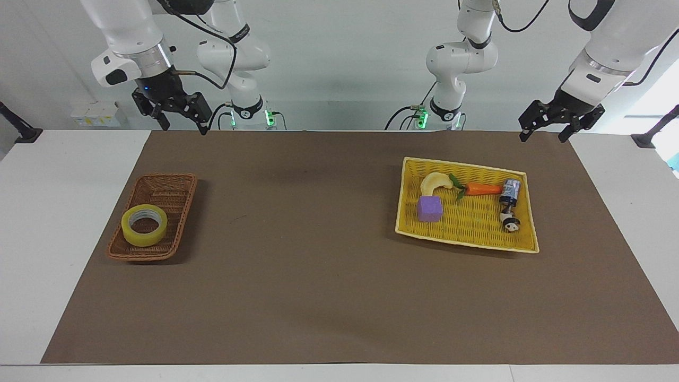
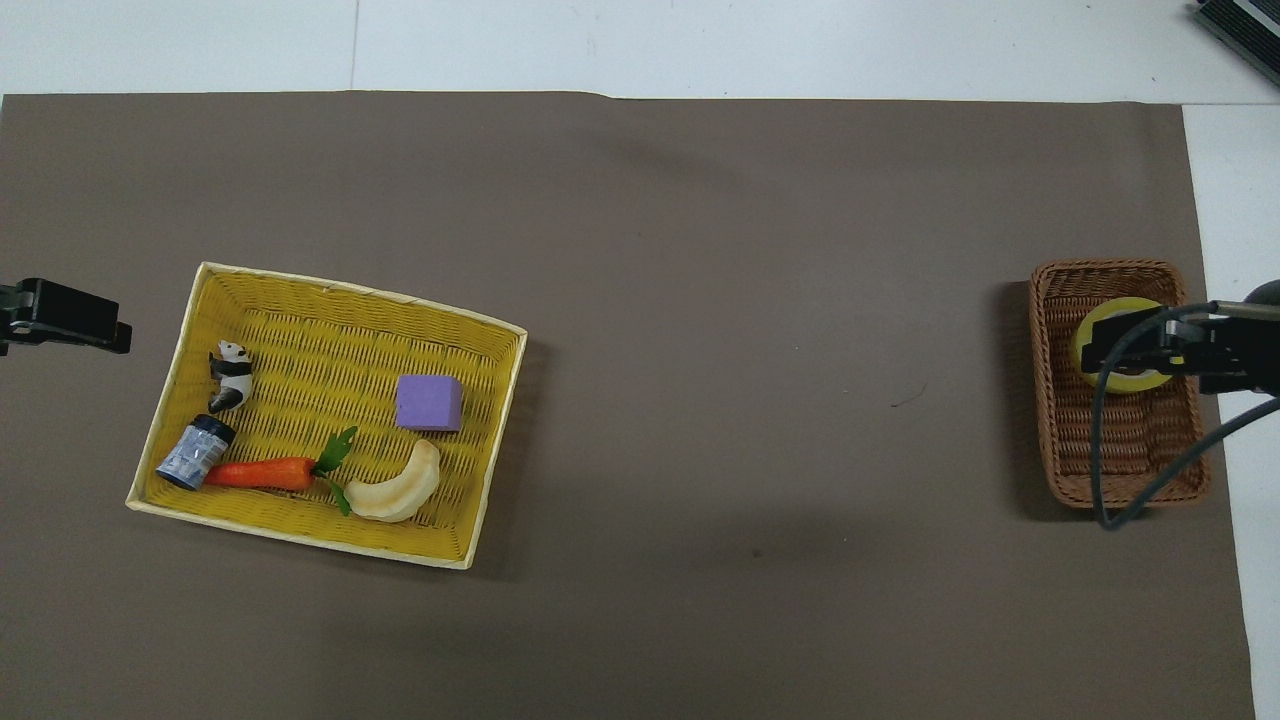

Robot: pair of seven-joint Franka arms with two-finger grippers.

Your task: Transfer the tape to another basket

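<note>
The yellow tape point(image 1: 144, 225) lies flat in the brown wicker basket point(image 1: 164, 176) at the right arm's end of the table. In the overhead view the tape point(image 2: 1120, 308) shows partly under the gripper, inside the basket point(image 2: 1120, 450). My right gripper point(image 1: 183, 125) is open and empty. It hangs high in the air, well above the basket, and in the overhead view point(image 2: 1150, 345) it covers the tape. My left gripper point(image 1: 542, 136) is open and empty, raised beside the yellow tray; its tip shows at the edge of the overhead view point(image 2: 100, 330).
A yellow woven tray point(image 1: 472, 225) at the left arm's end holds a purple cube point(image 1: 429, 208), a pale banana-shaped piece point(image 1: 436, 182), a carrot point(image 1: 482, 189), a small bottle point(image 1: 511, 191) and a panda figure point(image 1: 511, 224). A brown mat point(image 1: 297, 239) covers the table.
</note>
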